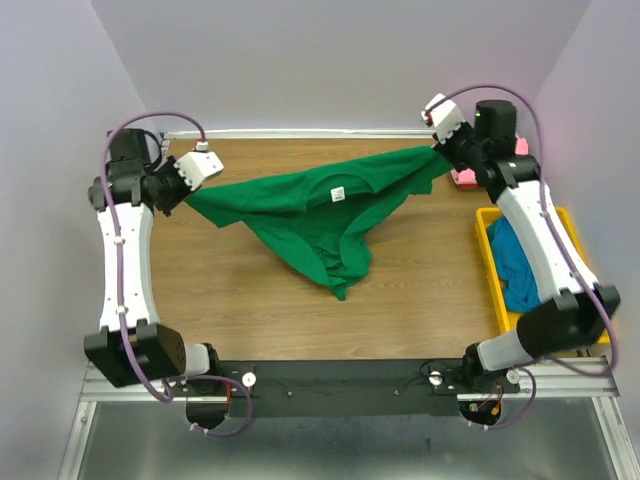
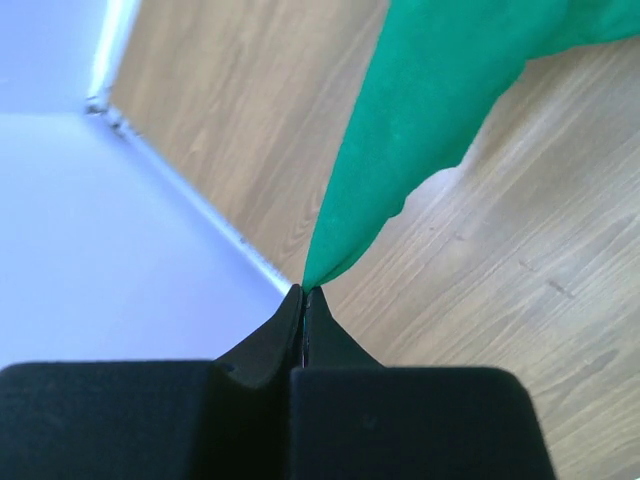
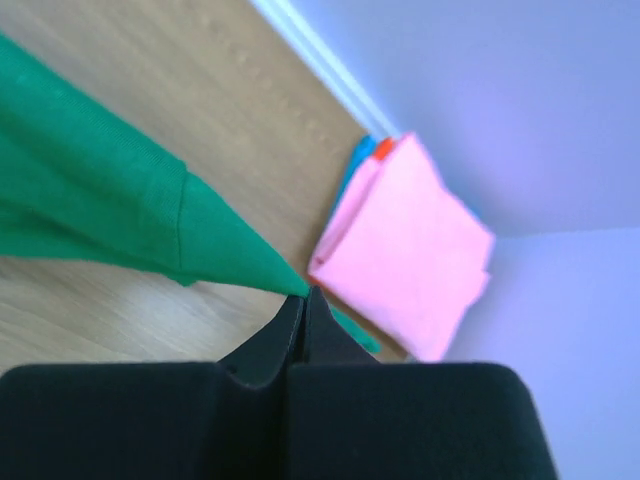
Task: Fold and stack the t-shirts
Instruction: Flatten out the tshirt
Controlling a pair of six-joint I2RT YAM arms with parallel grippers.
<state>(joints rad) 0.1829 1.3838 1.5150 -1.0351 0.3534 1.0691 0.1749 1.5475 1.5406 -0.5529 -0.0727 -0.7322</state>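
white neck label (image 1: 338, 194) on green t-shirt (image 1: 300, 225) (print too small), nothing legible

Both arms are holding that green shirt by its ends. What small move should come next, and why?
Probably stretch the green t-shirt a little wider and lower it flat onto the table: the left end effector and right end effector each pinch one end, yet its middle sags in a bunch.
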